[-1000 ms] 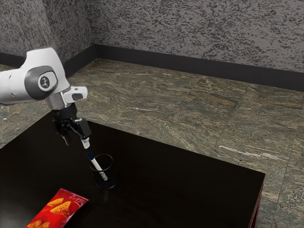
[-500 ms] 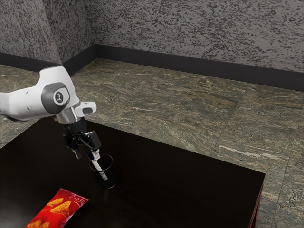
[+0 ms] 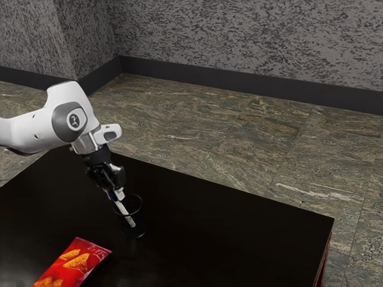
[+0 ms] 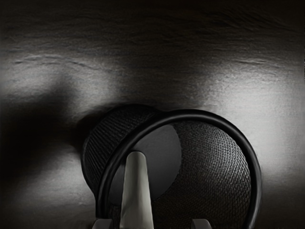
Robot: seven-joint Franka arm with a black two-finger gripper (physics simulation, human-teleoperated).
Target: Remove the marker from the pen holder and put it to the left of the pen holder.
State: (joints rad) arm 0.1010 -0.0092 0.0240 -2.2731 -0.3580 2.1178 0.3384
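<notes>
Red bag (image 3: 70,266), illegible lettering (image 3: 98,249), gripper (image 3: 116,195) at marker (image 4: 137,193)

marker (image 3: 124,210): white, blue | pen holder (image 4: 214,148): black mesh | bag (image 3: 75,262): red, orange | table (image 3: 215,239): black

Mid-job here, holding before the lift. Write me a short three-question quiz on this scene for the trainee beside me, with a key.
1. Fill in the blank: the snack bag lying on the table is mostly ____ in color.

2. True or false: the lower end of the marker is inside the pen holder.

3. Multiple choice: where is the hand?
A) Over the snack bag
B) At the marker's upper end
C) Beyond the table's edge, over the floor

Key: 1. red; 2. true; 3. B
</notes>
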